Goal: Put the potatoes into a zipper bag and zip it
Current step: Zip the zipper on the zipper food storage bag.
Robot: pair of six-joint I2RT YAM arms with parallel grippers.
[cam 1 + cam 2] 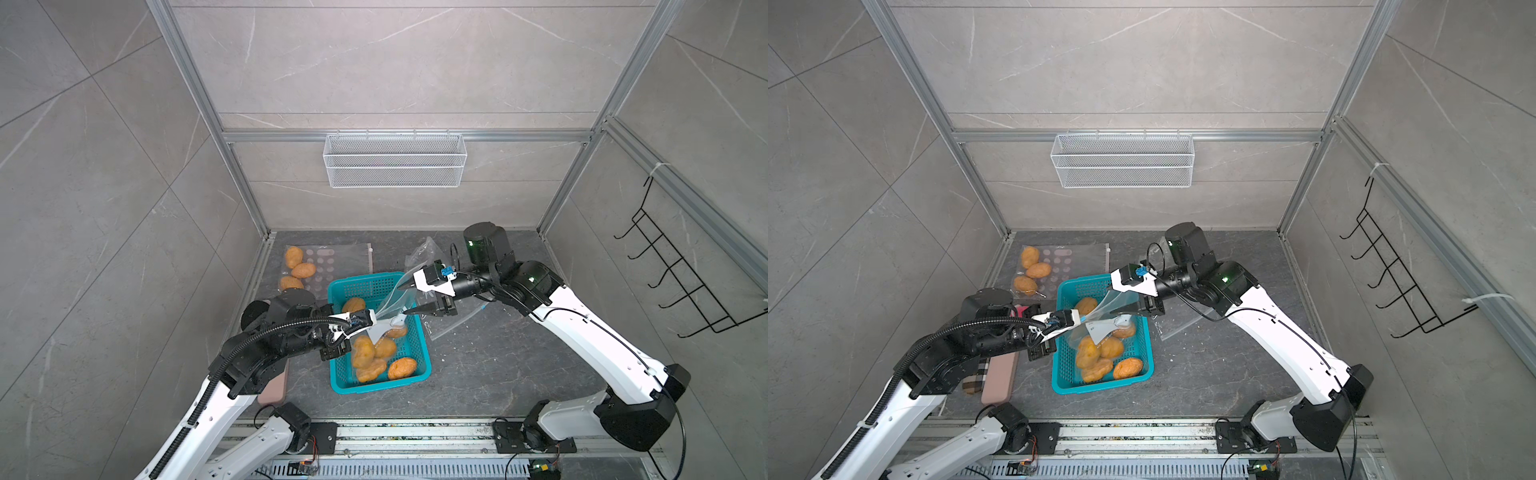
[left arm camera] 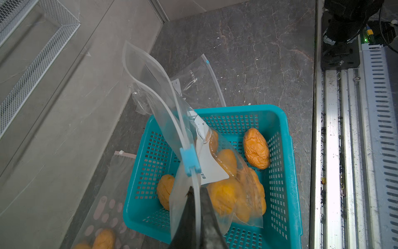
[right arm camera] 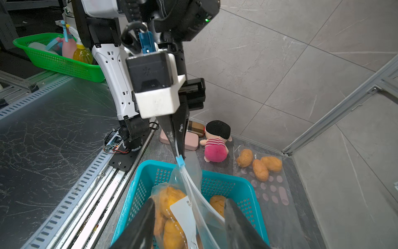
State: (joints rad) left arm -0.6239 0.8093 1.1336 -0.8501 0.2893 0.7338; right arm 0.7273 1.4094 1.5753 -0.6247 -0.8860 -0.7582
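A clear zipper bag hangs over the teal basket, with several potatoes in its lower part. My left gripper is shut on the bag's top edge just behind the blue slider. Past the slider the two zip strips part, so the mouth gapes. My right gripper is open, its fingers either side of the bag's far top edge, also seen in a top view. Two loose potatoes lie in the basket.
A second, dotted bag with three potatoes lies at the back left. An empty bag lies flat right of the basket. A pink case and a doll sit by the left arm. A wire basket hangs on the back wall.
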